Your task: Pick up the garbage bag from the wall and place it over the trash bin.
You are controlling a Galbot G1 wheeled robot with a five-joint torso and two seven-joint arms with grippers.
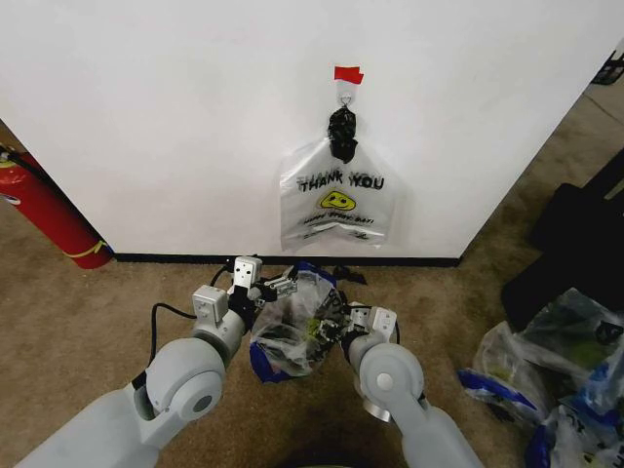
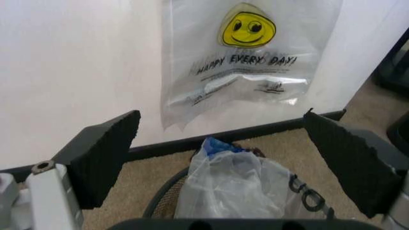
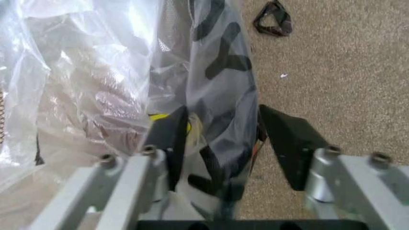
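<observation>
Look down at the carpet (image 1: 88,322) in front of your robot. The garbage bag (image 1: 297,327) is draped over the trash bin (image 2: 167,201), which stands on the floor close to the wall (image 1: 166,127), just in front of the black baseboard (image 1: 175,258). The bag's blue handle part sticks up on the side nearest the wall.

Your right gripper (image 3: 221,136) is at the right side of the bin. Its two black pads (image 3: 171,132) are spread apart, with the bag's edge and the bin's rim running between them. One pad is inside the bag and one is outside. They are not squeezing the plastic.

Your left gripper (image 2: 223,160) is at the left side of the bin, up by the rim. Its fingers (image 2: 105,153) are wide apart and hold nothing. The bag lies between and below them.

Another bag (image 1: 336,200) just like it hangs flat on the wall from a hook under a piece of red tape (image 1: 348,74). A red fire extinguisher (image 1: 49,214) leans by the wall at the left. Stuffed clear bags (image 1: 556,361) sit on the floor at the right.
</observation>
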